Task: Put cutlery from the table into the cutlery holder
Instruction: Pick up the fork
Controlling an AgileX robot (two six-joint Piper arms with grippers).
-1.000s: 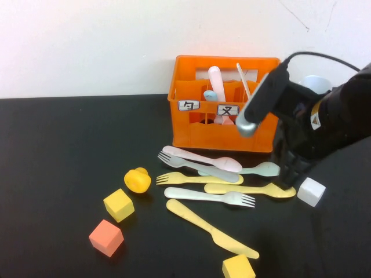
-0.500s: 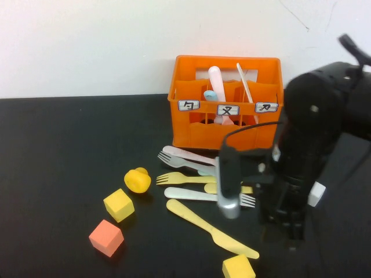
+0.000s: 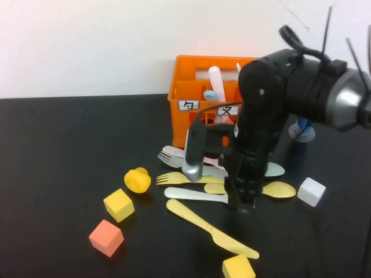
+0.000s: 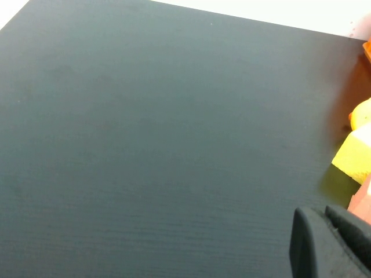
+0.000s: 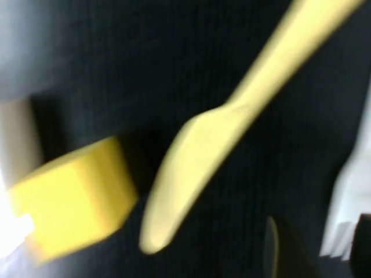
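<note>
The table (image 3: 69, 145) still carries most of the work. The right arm fills the high view's centre, its right gripper (image 3: 242, 202) low over the loose cutlery (image 3: 197, 194); I cannot tell how far it is open or whether it grips anything. The cutlery holder (image 3: 191, 130) stands at 12 o'clock from that pile, with at least 3 handles already upright in its compartments. Judging by this, the job is partly done: about 7 pieces remain flat, among them the yellow knife (image 3: 211, 229) at 6 o'clock from the pile.

The right wrist view alone shows that yellow knife's blade close up, beside a yellow cube (image 5: 72, 197). The left wrist view shows bare tabletop, cubes at its edge, and a dark part of the left gripper (image 4: 330, 246), whose opening I cannot tell; the high view does not show that gripper.
</note>
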